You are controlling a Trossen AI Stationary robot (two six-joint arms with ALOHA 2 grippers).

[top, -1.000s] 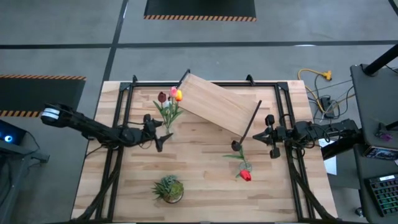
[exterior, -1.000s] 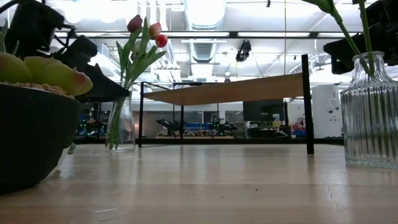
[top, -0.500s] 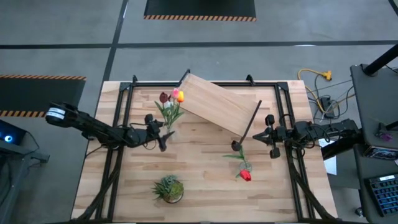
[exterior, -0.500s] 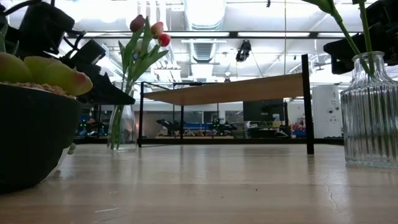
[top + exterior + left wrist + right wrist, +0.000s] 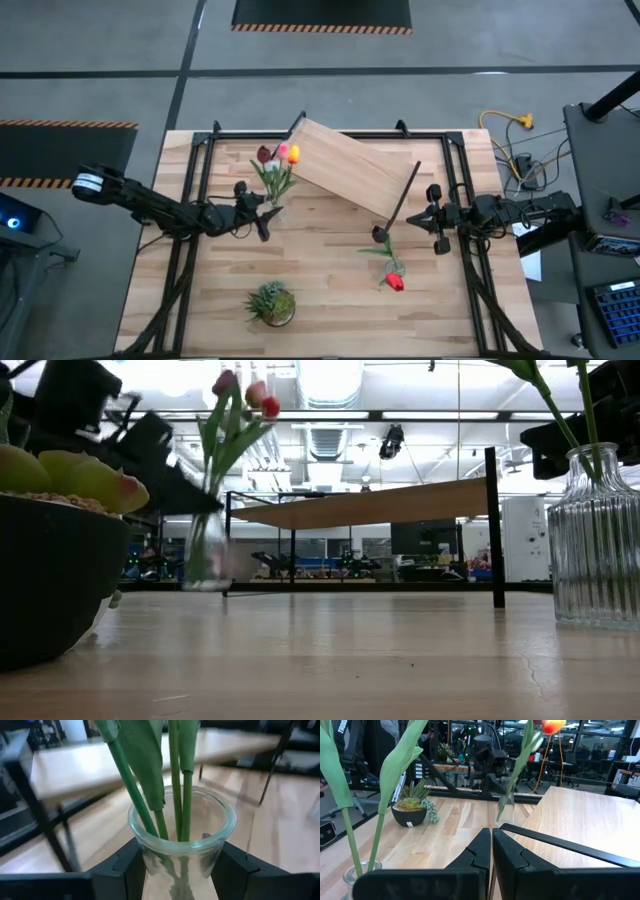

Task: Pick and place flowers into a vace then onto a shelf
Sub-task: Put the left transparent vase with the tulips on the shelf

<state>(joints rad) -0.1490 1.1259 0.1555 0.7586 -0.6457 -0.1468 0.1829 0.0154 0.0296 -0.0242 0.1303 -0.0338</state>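
Your left gripper [image 5: 177, 870] closed in around the glass vase [image 5: 181, 845] of flowers [image 5: 277, 160] beside the shelf [image 5: 350, 170] and pinched it, so lifting looked next; right gripper [image 5: 437, 219] sat pressed together.

Two glass vases stand on the table: one [image 5: 268, 203] holds four tulips [image 5: 275, 156], with maroon, pink, yellow and white heads, and the other [image 5: 379, 234] holds two tulips, one red and one very dark. There is one wooden shelf [image 5: 350, 168] on black legs and one small potted plant [image 5: 272, 302]. Two robot arms reach in, one from each side.
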